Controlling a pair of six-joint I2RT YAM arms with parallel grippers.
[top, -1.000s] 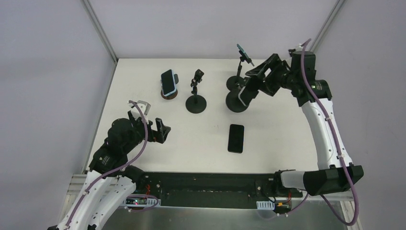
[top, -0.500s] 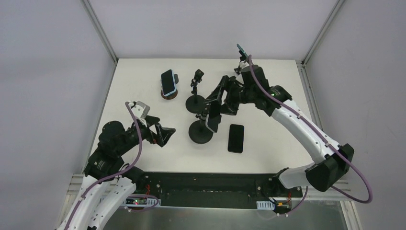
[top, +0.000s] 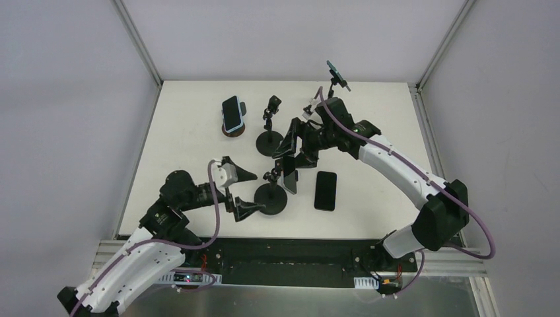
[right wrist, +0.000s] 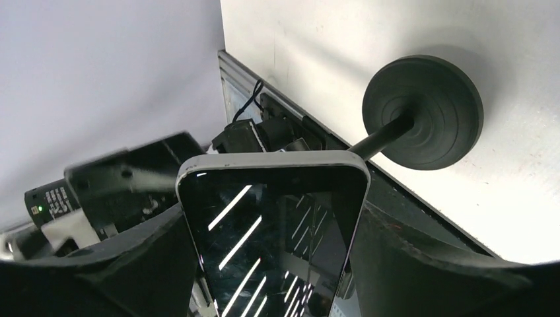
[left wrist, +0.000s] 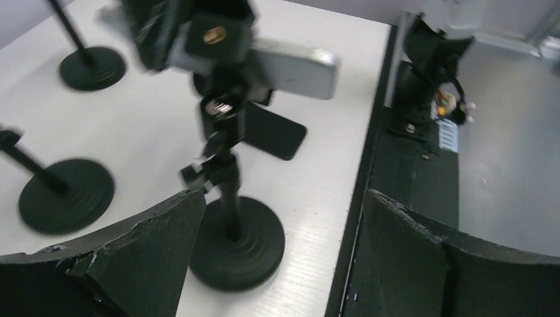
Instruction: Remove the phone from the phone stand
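On the white tabletop [top: 185,132], boxed in by pale grey walls [top: 66,99] and aluminium corner posts [top: 135,39], the silver-edged, dark-screened phone [top: 289,179] sits in the clamp of the black round-based stand [top: 271,198] near the front edge, beside a black phone lying flat [top: 325,190]. The right gripper [top: 290,165] is closed on the clamped phone's sides. The left gripper [top: 247,193] gapes wide, holding nothing, its fingers high above the table, just left of the stand.

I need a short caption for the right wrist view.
The right gripper grips a silver-edged black phone mounted on a black round-based stand.
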